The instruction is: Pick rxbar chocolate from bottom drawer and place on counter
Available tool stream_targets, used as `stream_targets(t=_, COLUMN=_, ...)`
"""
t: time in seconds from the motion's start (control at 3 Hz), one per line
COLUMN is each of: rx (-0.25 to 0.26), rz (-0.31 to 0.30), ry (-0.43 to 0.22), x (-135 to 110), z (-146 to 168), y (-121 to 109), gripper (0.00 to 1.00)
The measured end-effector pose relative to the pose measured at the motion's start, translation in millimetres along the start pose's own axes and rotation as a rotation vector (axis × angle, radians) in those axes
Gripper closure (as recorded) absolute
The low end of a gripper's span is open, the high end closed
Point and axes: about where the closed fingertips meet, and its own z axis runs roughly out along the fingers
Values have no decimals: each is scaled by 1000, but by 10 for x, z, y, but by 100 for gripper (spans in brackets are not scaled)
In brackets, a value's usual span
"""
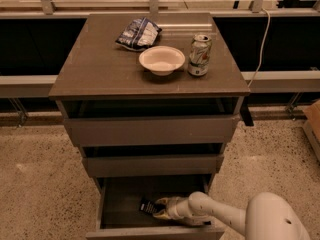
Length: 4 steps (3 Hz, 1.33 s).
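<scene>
The rxbar chocolate, a small flat black bar with white print, lies on the floor of the pulled-out bottom drawer, left of centre. My gripper reaches into the drawer from the right and is at the bar's right end, touching or nearly touching it. The white arm runs from the lower right into the drawer. The counter is the grey-brown top of the cabinet, well above the gripper.
On the counter stand a white bowl, a can to its right and a blue-and-white chip bag behind. The two upper drawers are slightly open and overhang the bottom drawer. A white cable hangs at the right.
</scene>
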Motion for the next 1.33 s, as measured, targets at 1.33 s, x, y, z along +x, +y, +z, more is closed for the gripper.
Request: stream_targets(t=1.33, rx=-210, rz=-201, ry=-302, x=-1786, z=-724, y=104, gripper=100)
